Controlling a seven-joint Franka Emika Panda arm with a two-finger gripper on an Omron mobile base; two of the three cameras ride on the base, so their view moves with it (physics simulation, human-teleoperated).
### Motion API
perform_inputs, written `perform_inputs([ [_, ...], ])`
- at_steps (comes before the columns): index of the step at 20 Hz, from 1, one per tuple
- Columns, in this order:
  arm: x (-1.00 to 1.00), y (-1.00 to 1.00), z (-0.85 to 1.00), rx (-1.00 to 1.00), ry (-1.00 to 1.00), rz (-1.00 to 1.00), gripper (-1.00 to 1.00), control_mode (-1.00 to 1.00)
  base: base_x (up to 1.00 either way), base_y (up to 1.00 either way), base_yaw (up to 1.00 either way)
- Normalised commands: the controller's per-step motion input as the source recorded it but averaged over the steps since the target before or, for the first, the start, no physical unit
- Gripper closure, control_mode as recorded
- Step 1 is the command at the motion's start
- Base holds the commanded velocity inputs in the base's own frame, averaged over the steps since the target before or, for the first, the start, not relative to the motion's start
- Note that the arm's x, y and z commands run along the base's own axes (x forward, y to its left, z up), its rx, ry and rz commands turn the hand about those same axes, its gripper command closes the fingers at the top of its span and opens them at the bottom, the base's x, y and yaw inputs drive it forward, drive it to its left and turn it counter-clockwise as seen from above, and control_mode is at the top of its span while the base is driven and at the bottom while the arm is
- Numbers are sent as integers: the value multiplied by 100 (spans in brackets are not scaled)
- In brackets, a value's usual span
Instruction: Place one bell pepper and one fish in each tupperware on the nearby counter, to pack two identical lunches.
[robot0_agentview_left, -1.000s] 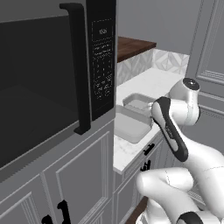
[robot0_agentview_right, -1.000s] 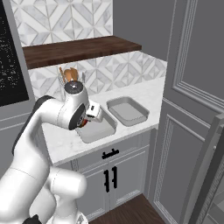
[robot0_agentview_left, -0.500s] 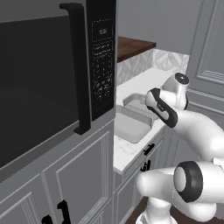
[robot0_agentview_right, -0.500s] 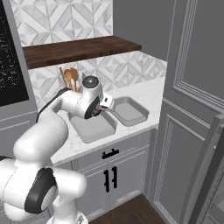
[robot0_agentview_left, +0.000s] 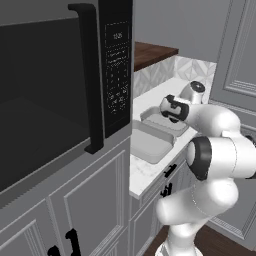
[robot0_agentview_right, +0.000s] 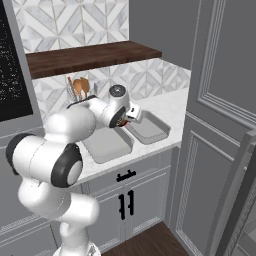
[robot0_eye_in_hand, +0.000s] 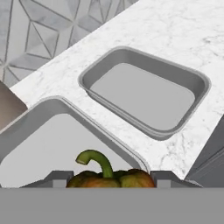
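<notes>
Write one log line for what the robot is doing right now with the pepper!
stage: carrying | jaws: shut on bell pepper | position: above near tupperware rim | far tupperware: empty | counter: marble | fish: not seen

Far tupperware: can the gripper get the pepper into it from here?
Probably yes. The gripper holds the bell pepper over the near tupperware; the far tupperware lies open and bare just beyond.

A mottled orange-and-green bell pepper with a curled green stem (robot0_eye_in_hand: 109, 176) sits upright between the hand's fingertips above two shallow light-grey rectangular containers, one near (robot0_eye_in_hand: 43, 144), one farther (robot0_eye_in_hand: 144, 89), side by side on the white marble worktop (robot0_eye_in_hand: 175, 30).
</notes>
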Motion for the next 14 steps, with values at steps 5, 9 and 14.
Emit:
perform_inputs([
  [5,65,-18,-37,0,0,-7,100,-100,0,0,0],
  [9,60,-17,-28,0,0,-6,100,-100,0,0,0],
  [14,68,-32,-29,0,9,-3,100,-100,0,0,0],
])
